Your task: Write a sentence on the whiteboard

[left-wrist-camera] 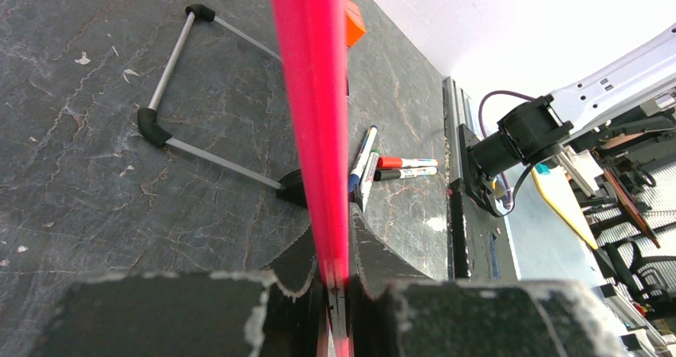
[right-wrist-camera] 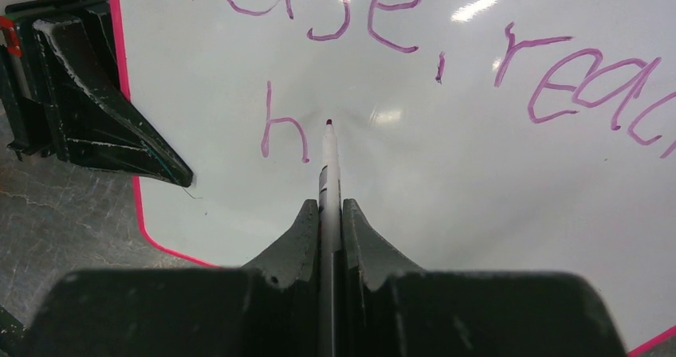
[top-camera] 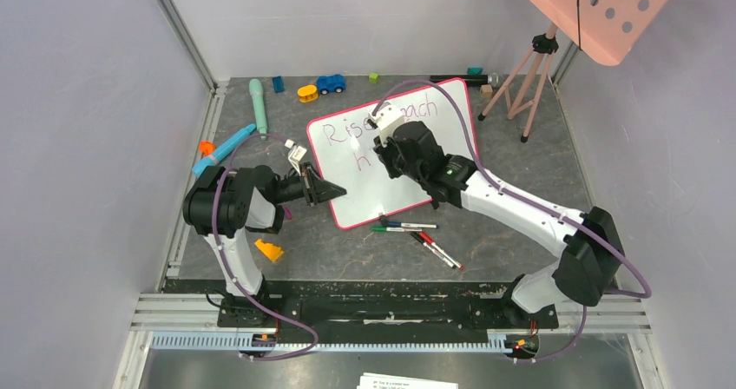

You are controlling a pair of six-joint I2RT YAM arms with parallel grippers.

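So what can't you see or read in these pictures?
- Top view: the right gripper covers the middle of the sentence.
- Right wrist view: the picture's edge cuts off the end of "reach".
- Right wrist view: whether the marker tip touches the whiteboard cannot be told.
- Top view: the paper has print too small, cut by the bottom edge.

arms (top-camera: 512, 202): white links, black joints | cables (top-camera: 638, 273): purple | fingers (right-wrist-camera: 299, 237): black

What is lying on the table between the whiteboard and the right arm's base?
A few loose markers lie on the tabletop there, just off the near edge of the whiteboard; the top view shows it.
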